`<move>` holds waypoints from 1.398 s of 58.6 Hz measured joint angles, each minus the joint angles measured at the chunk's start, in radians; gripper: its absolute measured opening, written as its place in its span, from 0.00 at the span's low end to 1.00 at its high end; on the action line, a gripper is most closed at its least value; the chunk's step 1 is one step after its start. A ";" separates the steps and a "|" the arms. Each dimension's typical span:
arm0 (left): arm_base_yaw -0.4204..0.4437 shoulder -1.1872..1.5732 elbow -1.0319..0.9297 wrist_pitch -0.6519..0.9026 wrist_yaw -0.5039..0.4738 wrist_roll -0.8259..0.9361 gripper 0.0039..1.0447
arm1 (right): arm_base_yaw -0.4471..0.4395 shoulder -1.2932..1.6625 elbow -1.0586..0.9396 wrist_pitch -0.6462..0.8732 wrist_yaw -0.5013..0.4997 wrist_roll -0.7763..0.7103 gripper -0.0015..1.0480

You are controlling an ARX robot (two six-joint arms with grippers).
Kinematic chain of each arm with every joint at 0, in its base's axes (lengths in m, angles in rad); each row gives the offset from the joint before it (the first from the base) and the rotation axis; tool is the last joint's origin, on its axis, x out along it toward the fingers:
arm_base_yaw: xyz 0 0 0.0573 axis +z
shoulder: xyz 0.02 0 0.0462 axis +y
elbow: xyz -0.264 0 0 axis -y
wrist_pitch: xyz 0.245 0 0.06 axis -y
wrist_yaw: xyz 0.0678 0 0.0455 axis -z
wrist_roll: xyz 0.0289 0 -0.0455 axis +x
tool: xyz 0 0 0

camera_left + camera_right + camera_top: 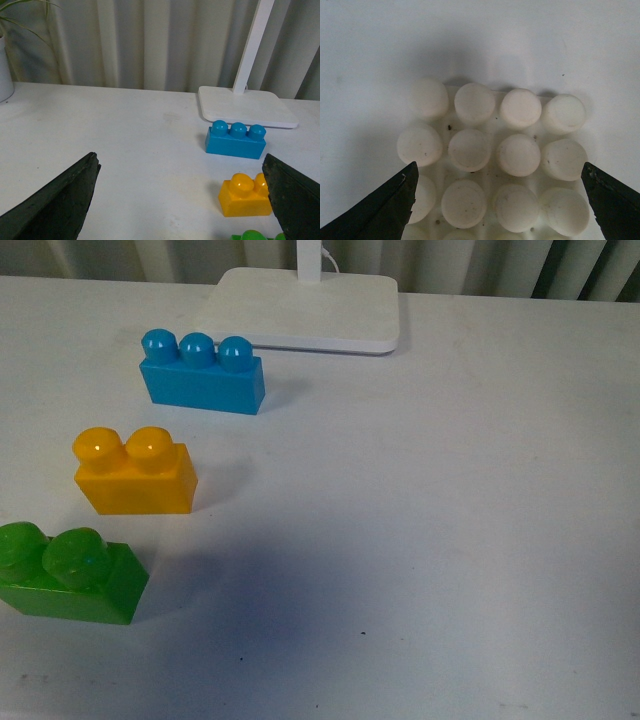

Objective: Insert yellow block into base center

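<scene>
Orange-yellow plastic, the yellow block (135, 472) stands upright on the white table (450, 520) with its two rounded studs on top, at about nine o'clock from the middle of the front view. No gripper touches it, and it is not on the base. A blue brick (203, 373) with three studs stands apart from it at about one o'clock. A green brick (68, 573) with two studs stands apart from it at about seven o'clock, partly cut off by the picture's edge. At twelve o'clock, at the far edge of the table, lies the flat white lamp foot (300, 308) with its pole rising out of view. The base (495, 165), a white plate with rows of round white studs, shows only in the right wrist view, lying flat on the table; small dark specks sit between its studs. The right gripper (497, 205) hangs above it with its two dark fingers (380, 210) spread wide, holding nothing. The left gripper (175, 200) looks along the table with its dark fingers (55, 200) also spread wide and nothing between them. Its camera shows the yellow block, the blue brick and the lamp foot ahead, a sliver of the green brick, a pale curtain (150, 45) behind the table, and a white plant pot (4, 70) at the table's side.
</scene>
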 joint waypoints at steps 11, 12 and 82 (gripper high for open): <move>0.000 0.000 0.000 0.000 0.000 0.000 0.94 | -0.043 0.021 0.002 -0.003 -0.010 -0.043 0.91; 0.000 0.000 0.000 0.000 0.000 0.000 0.94 | -0.044 0.023 0.002 -0.003 -0.011 -0.048 0.91; 0.000 0.000 0.000 0.000 0.000 0.000 0.94 | 0.422 -0.002 -0.056 -0.068 0.175 0.351 0.91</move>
